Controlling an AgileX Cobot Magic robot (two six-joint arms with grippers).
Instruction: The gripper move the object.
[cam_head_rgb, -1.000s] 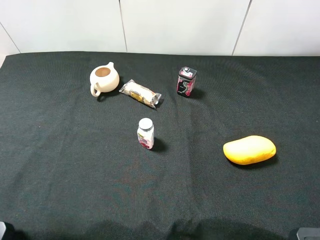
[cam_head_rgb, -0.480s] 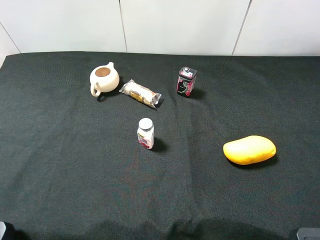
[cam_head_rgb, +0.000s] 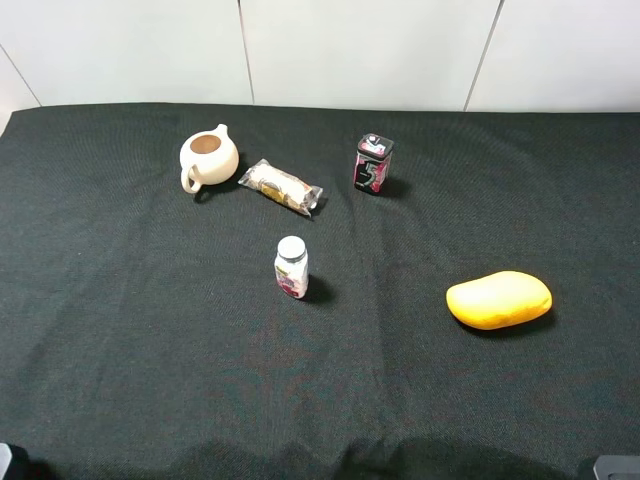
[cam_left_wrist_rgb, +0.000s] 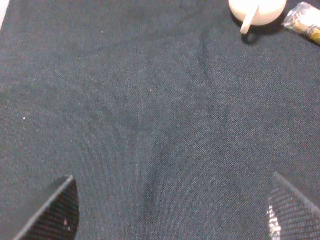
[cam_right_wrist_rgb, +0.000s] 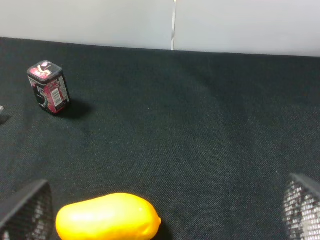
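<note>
Reaching for the teapot (cam_head_rgb: 208, 158) at about ten o'clock on the cloth (cam_head_rgb: 120, 330) suits the left gripper (cam_left_wrist_rgb: 170, 210), whose jaws stand spread and empty; the right gripper (cam_right_wrist_rgb: 160, 215) is spread too. Best to come down over the round body, clear of the snack packet (cam_head_rgb: 281, 187) (just beside it). One teapot, one packet, one bottle (cam_head_rgb: 291, 267), one tin (cam_head_rgb: 372, 164), one mango (cam_head_rgb: 498, 299).
</note>
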